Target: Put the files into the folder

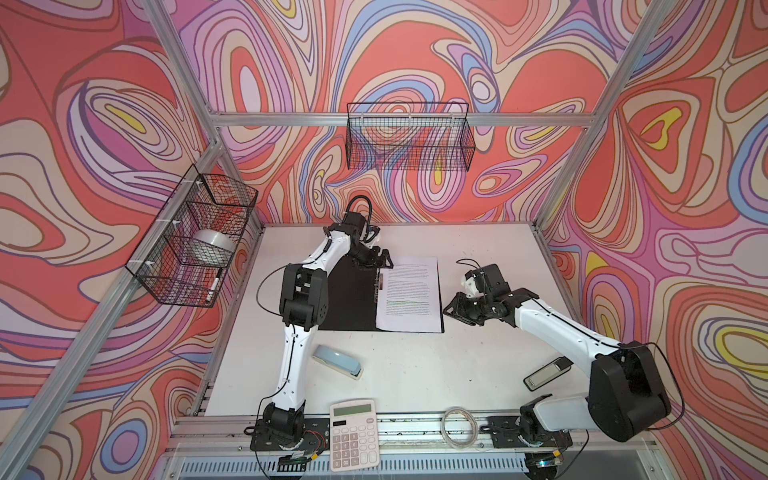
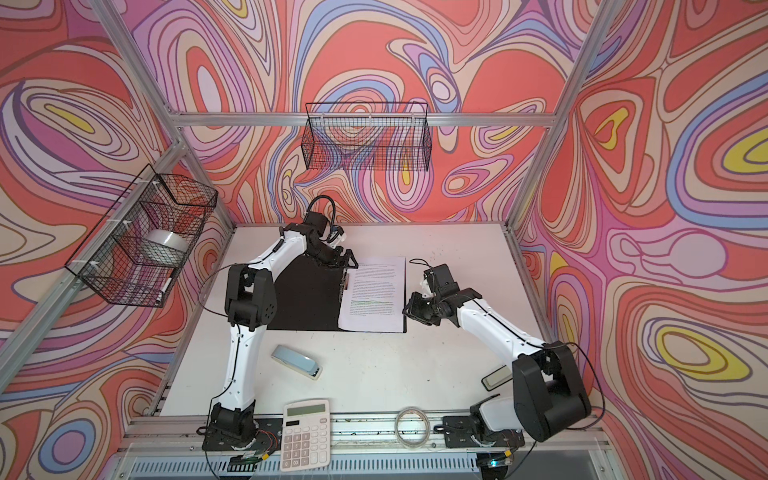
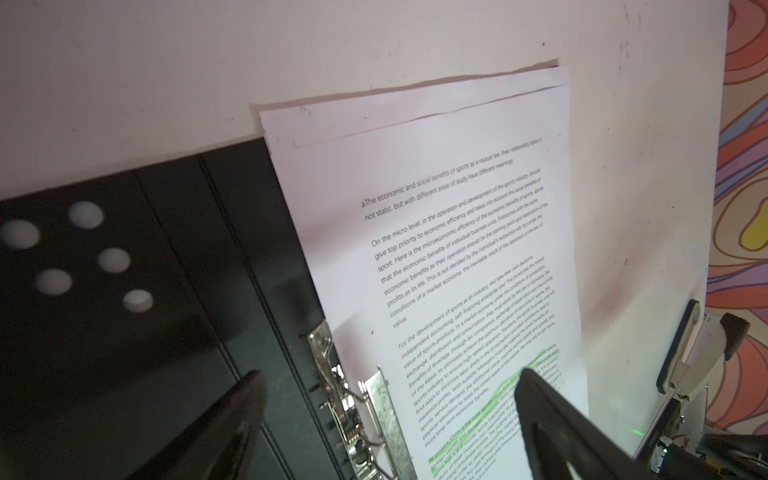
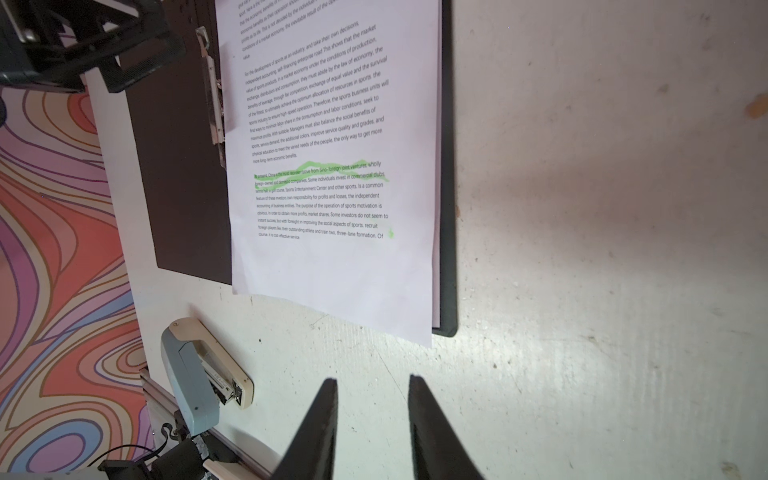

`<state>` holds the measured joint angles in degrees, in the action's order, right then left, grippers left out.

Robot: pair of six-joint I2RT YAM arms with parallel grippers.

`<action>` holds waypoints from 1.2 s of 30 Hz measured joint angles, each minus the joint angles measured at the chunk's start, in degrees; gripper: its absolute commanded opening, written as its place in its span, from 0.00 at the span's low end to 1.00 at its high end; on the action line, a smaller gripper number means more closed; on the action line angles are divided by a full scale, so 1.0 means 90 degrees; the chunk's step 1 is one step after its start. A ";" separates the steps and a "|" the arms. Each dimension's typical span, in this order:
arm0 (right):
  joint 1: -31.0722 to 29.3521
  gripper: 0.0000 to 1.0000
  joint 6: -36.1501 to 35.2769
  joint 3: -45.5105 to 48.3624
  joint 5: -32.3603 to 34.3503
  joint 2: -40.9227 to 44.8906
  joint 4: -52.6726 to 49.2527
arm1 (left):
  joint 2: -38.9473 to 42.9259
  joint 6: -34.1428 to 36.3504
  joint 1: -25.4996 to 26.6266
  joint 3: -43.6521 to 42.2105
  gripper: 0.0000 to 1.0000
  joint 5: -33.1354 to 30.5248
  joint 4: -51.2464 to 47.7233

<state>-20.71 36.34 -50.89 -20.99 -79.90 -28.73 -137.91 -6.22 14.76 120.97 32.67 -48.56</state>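
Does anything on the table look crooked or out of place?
Yes. The files sit askew on the open folder: their near edge overhangs the folder's, and in the left wrist view a lower sheet sticks out beyond the top one.

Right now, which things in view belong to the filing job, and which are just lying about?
Job: files, lying on the open folder, on its black inside.
Lying about: stapler, calculator, clear ring at the table's front edge, white bowl and marker in the side wire basket.
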 measured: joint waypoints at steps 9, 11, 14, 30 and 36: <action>0.0000 0.31 0.0000 0.0000 0.0002 0.0000 -0.0010 | -0.0204 -0.0002 -0.0022 0.0134 0.91 0.0656 0.0000; 0.0000 0.31 0.0000 0.0000 0.0002 0.0000 -0.0010 | -0.0245 -0.0002 -0.0022 0.0134 0.91 0.0765 0.0002; 0.0000 0.31 0.0000 0.0000 0.0002 0.0000 -0.0010 | -0.0328 -0.0010 -0.0022 0.0134 0.89 0.0930 0.0010; 0.0000 0.30 0.0000 -0.0068 0.0002 -0.0007 -0.0051 | -0.0318 -0.0340 -0.0034 -0.0100 0.87 0.1294 0.0396; 0.0000 0.30 0.0000 -0.0073 0.0000 -0.0070 -0.0044 | -0.0049 -0.0466 -0.0063 -0.0384 0.86 0.1389 0.0520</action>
<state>-20.71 36.34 -51.55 -20.99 -80.53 -29.12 -138.34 -10.41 14.20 117.51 45.17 -43.88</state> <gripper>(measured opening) 0.305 0.865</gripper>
